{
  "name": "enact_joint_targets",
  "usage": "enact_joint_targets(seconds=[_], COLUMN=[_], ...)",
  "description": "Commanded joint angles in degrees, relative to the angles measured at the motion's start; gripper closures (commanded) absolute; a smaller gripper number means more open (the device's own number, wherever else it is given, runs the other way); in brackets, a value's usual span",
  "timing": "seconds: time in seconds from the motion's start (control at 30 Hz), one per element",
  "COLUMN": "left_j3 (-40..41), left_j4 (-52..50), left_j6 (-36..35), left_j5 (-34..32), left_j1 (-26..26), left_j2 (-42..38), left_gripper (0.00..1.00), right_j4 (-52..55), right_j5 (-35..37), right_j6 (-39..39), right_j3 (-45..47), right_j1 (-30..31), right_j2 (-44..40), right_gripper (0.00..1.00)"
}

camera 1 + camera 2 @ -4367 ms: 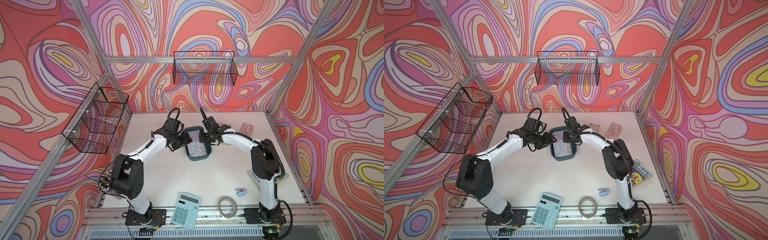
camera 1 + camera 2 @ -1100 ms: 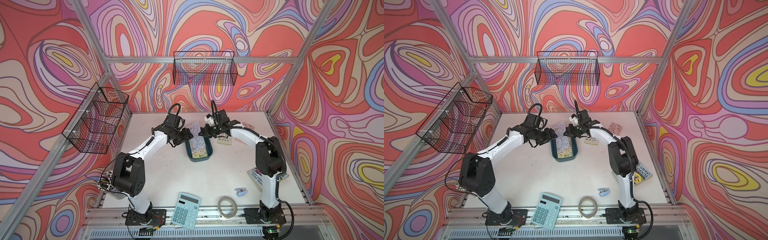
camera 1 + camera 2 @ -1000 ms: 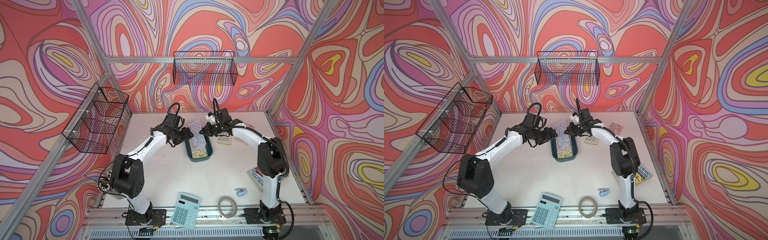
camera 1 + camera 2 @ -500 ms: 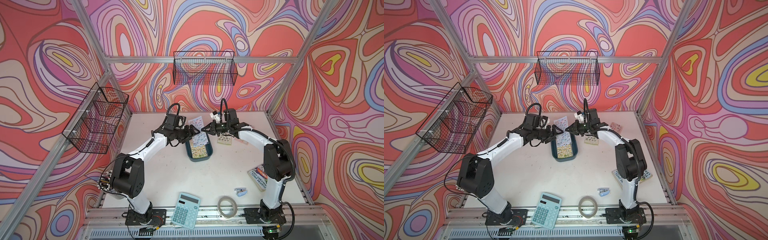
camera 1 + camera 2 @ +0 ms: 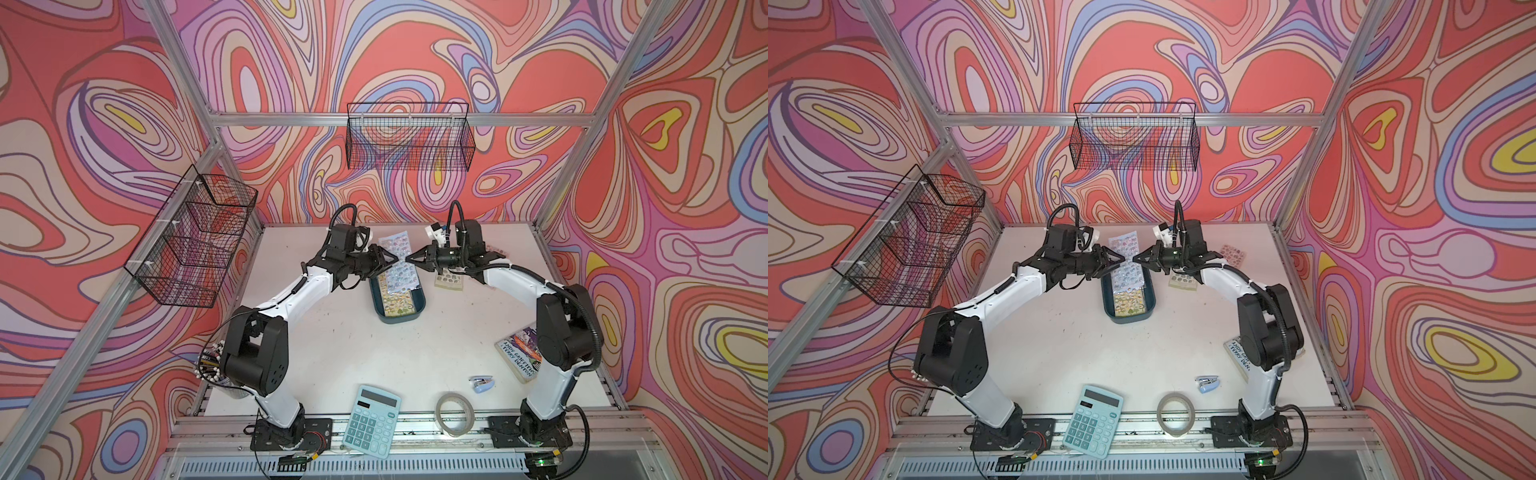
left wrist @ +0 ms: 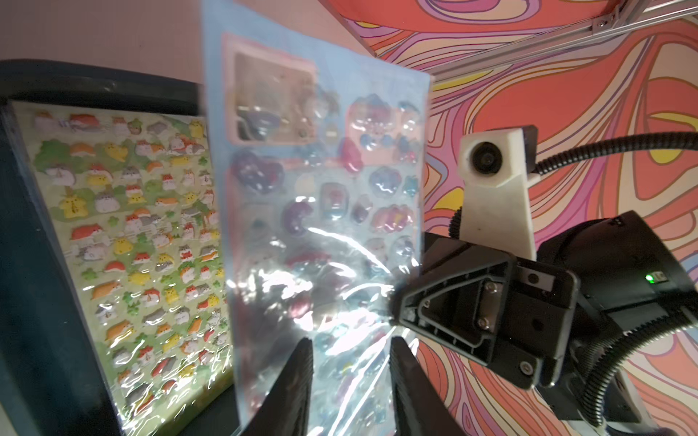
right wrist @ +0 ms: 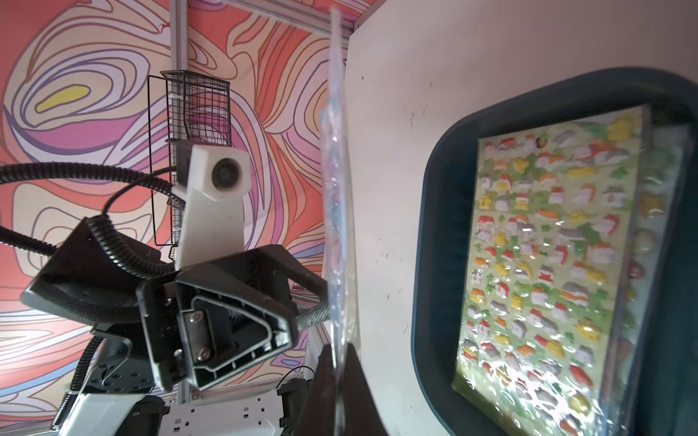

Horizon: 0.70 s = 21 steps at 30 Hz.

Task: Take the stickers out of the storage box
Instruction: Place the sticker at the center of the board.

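The teal storage box (image 5: pixel 419 305) lies mid-table with a green sheet of stickers (image 5: pixel 397 302) on top of its stack, also seen in the wrist views (image 6: pixel 124 226) (image 7: pixel 547 264). A pale blue sticker sheet (image 5: pixel 399 274) (image 6: pixel 325 188) hangs tilted above the box's far end. My right gripper (image 5: pixel 409 259) (image 7: pixel 336 345) is shut on its edge. My left gripper (image 5: pixel 392 259) (image 6: pixel 349 341) faces the sheet's other side, its jaws apart with the sheet's face right at the tips. Two more sticker sheets (image 5: pixel 449 280) (image 5: pixel 1232 253) lie on the table right of the box.
A calculator (image 5: pixel 372 419), a tape roll (image 5: pixel 455 413) and a small blue stapler (image 5: pixel 482 382) lie near the front edge. A paperback book (image 5: pixel 519 353) sits by the right arm. Black wire baskets hang on the back wall (image 5: pixel 409 141) and left wall (image 5: pixel 193 241).
The left gripper has moved right up to the hanging blue sheet and its jaws have narrowed. The right gripper still holds the sheet, raised higher with its arm swung outward.
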<state>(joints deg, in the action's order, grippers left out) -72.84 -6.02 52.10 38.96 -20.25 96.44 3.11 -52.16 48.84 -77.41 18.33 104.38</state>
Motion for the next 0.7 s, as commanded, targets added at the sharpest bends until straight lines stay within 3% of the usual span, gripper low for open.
enact_joint_targets(seconds=[0.0, 0.33, 0.5, 0.67], left_j3=[0.3, -0.9, -0.8, 0.3], left_j4=[-1.0, -9.4, -13.7, -13.9], left_j6=[-0.3, -5.8, -7.7, -7.9], left_j5=[-0.9, -6.1, -8.3, -8.6], left_j1=[0.3, 0.3, 0.2, 0.3], left_j2=[-1.6, -3.1, -3.1, -3.0], left_gripper=[0.6, 0.53, 0.5, 0.47], right_j4=[11.2, 29.0, 32.8, 28.1], right_j5=[6.0, 17.0, 19.4, 19.7], right_j6=[-7.8, -17.1, -20.1, -18.4], right_j3=[1.6, 17.1, 21.1, 25.6], right_j1=[-1.8, -11.4, -12.8, -12.8], right_j2=[-6.7, -21.3, -20.2, -17.6], right_gripper=[1.0, 1.0, 1.0, 1.0])
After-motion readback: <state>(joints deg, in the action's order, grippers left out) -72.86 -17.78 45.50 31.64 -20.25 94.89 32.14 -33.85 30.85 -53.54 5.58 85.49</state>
